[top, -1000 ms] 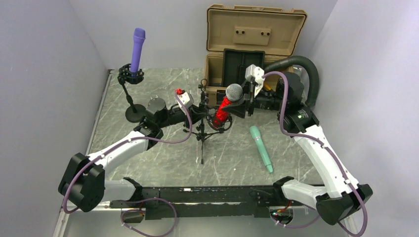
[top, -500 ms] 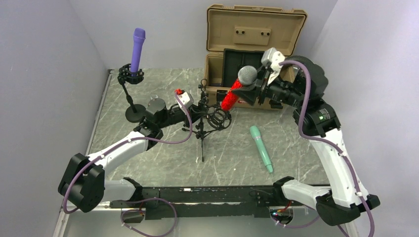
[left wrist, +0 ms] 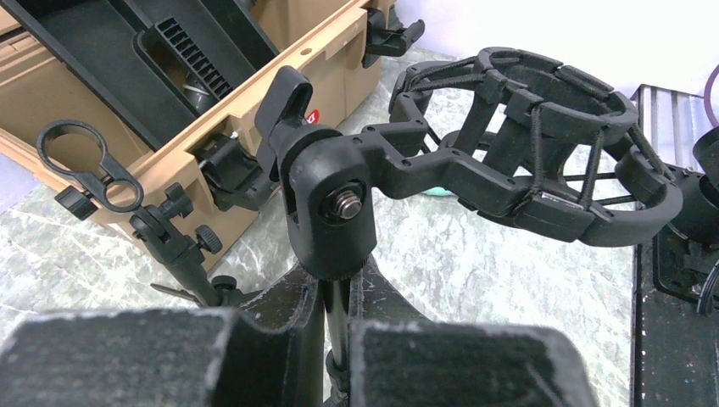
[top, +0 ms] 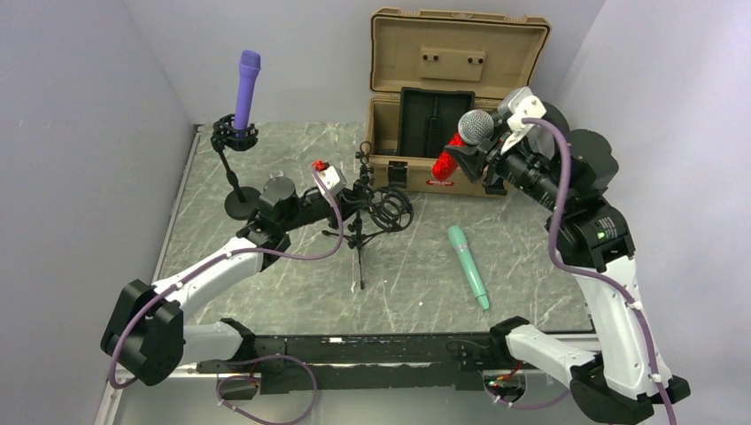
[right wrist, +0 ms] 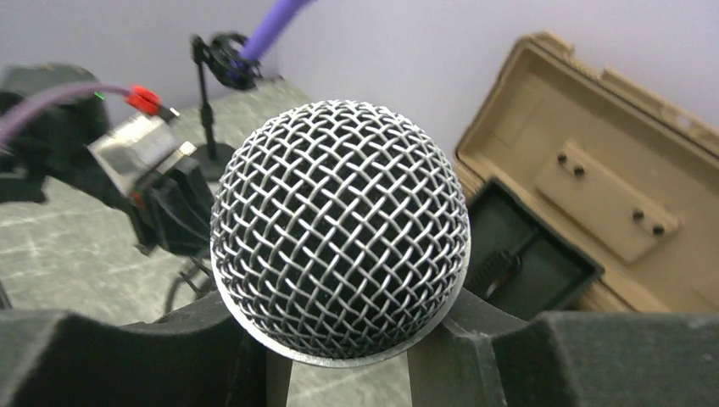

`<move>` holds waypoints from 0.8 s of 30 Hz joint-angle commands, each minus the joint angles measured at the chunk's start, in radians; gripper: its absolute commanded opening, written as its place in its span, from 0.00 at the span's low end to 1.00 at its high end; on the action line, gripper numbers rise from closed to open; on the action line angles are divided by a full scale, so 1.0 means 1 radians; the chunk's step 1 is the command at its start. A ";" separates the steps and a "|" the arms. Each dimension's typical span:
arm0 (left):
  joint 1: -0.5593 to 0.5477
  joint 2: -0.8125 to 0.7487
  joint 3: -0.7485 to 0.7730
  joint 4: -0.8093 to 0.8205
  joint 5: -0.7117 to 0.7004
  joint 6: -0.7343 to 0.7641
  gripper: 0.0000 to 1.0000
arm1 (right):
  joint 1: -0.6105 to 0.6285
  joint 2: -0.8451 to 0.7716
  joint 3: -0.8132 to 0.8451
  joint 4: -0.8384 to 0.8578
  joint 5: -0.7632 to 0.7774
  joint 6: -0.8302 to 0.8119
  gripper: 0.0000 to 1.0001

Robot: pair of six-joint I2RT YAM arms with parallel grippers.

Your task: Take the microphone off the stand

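The red microphone (top: 447,161) with a silver mesh head (right wrist: 339,229) hangs in the air in front of the open tan case, clear of the stand. My right gripper (top: 478,158) is shut on its body just below the head, and the fingers (right wrist: 127,356) flank it in the right wrist view. The black tripod stand (top: 361,243) stands mid-table with its shock mount (left wrist: 543,161) empty. My left gripper (left wrist: 339,297) is shut on the stand's thin pole (left wrist: 346,326) just under the swivel joint.
A tan case (top: 456,53) stands open at the back. A purple microphone (top: 246,84) sits in a second stand (top: 237,199) at the back left. A teal microphone (top: 467,264) lies on the table at the right. A small clip stand (left wrist: 89,161) is near the case.
My right gripper has carried the red microphone up and to the right, out of the shock mount and toward the case. My left gripper has stayed on the stand's pole.
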 commanded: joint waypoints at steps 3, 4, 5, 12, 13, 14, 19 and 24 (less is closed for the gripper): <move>0.006 -0.032 -0.023 -0.047 -0.041 0.129 0.00 | -0.025 -0.029 -0.172 -0.077 0.171 -0.034 0.00; 0.006 -0.032 -0.021 -0.050 -0.042 0.128 0.00 | -0.027 -0.027 -0.198 -0.091 0.177 -0.034 0.00; 0.006 -0.032 -0.019 -0.053 -0.042 0.129 0.00 | -0.029 -0.022 -0.226 -0.106 0.177 -0.035 0.00; 0.006 -0.037 -0.014 -0.060 -0.041 0.137 0.00 | -0.042 0.020 -0.400 -0.197 0.123 -0.044 0.00; 0.006 -0.040 -0.014 -0.062 -0.043 0.142 0.00 | -0.043 0.029 -0.418 -0.205 0.118 -0.047 0.00; 0.007 -0.042 -0.014 -0.065 -0.044 0.146 0.00 | -0.042 0.038 -0.432 -0.212 0.111 -0.049 0.00; 0.007 -0.047 -0.013 -0.069 -0.046 0.152 0.00 | -0.043 0.089 -0.515 -0.196 0.063 -0.043 0.00; 0.007 -0.062 -0.021 -0.064 -0.046 0.156 0.00 | -0.047 0.154 -0.565 -0.168 0.029 -0.029 0.00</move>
